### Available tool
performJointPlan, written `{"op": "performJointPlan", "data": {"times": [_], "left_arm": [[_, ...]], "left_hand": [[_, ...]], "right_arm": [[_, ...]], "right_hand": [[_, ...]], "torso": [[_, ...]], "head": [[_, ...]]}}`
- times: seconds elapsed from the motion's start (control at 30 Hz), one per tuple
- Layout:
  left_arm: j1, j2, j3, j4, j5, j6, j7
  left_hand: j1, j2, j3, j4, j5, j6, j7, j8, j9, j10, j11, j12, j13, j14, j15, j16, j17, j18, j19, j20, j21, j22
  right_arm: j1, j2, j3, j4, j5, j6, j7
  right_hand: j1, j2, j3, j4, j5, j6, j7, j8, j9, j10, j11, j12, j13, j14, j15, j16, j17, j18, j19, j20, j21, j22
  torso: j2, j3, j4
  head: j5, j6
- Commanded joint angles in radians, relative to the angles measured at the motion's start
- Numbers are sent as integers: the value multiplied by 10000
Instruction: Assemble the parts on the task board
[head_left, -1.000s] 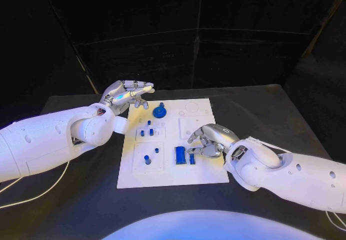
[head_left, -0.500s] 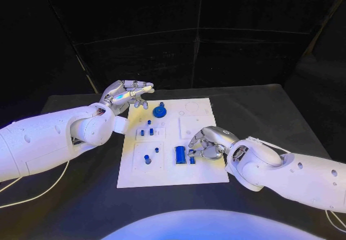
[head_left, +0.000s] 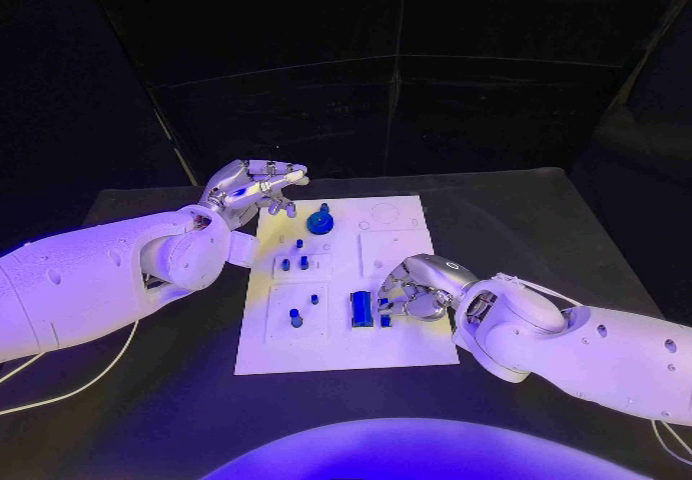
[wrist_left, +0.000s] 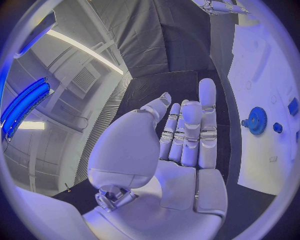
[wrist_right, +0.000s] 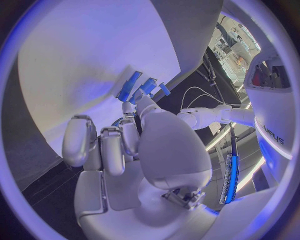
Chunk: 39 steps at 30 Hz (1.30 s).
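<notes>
Here the white task board (head_left: 340, 340) lies flat in the middle of the black table (head_left: 577, 230), and everything else can be placed from it. The left hand (head_left: 257, 187) hangs in the air just off the board's far left corner. Its fingers are stretched out and a little apart, and it holds nothing; the left wrist view shows the bare palm (wrist_left: 187, 150) with the fingers straight up. Close to that hand, on the far part of the board, sits a round blue gear (head_left: 319, 223) with a small knob on top; the left wrist view shows its toothed rim (wrist_left: 255, 120). A bit nearer the robot, some small blue pegs (head_left: 293, 263) stand in the board's left half. Nearer still, two blue pegs stand in a square dip on the left. Beside that, near the middle of the board's near half, a long blue block (head_left: 359, 308) lies flat. The right hand (head_left: 415, 290) is over the board's right side, next to this block. Its fingers are curled down over a thin blue piece (head_left: 384, 316) just to the right of the block. From these pictures I cannot tell if the hand really grips that piece or only touches it. In the right wrist view the fingertips (wrist_right: 130, 108) point at the blue parts (wrist_right: 140, 88) on the board.
</notes>
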Motion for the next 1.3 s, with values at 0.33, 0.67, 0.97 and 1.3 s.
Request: {"op": "performJointPlan", "data": {"times": [0.33,0.67,0.97,1.3], "left_arm": [[15,-6,6,18,14,99,35],[15,3,6,5,14,106,30],[14,15,6,-4,14,112,29],[14,28,5,-40,14,126,23]], "left_hand": [[73,-22,-12,-67,-10,-51,10,38,-7,-62,-13,70,-11,-93,0,48,-14,195,9,80,-53,-11],[74,-12,-14,-70,-9,-70,17,38,-9,-85,-7,82,-11,-96,6,55,-18,194,10,83,-56,-13],[74,-12,-14,-70,-9,-70,17,38,-9,-85,-7,82,-11,-96,6,55,-18,194,10,83,-56,-13],[70,-7,-17,-70,-10,-78,22,40,-9,-96,-3,91,-11,-99,8,59,-22,193,10,85,-57,-14]], "right_arm": [[9,-7,1,-53,-200,-74,11],[9,-27,1,-64,-208,-320,87],[9,-30,2,-90,-210,32,53],[9,-35,2,-113,-240,450,17]], "right_hand": [[114,105,29,-88,16,92,15,28,-28,13,-88,-71,165,780,-48,12,1333,29,13,-71,-15,12],[130,81,15,-112,34,30,43,-25,-60,7,-70,-81,159,780,-43,10,1332,28,12,-76,-18,7],[87,74,-14,-92,1,35,56,-37,-72,12,-56,-75,164,783,-33,15,1342,26,13,-73,-17,11],[287,231,84,-221,111,355,-71,76,-50,19,-154,-84,159,781,-95,8,1335,28,18,-103,-12,22]], "torso": [[7,6,-10],[-3,3,-7],[1,0,0],[-5,-3,4]], "head": [[27,-3],[10,-21],[1,-25],[4,-37]]}}
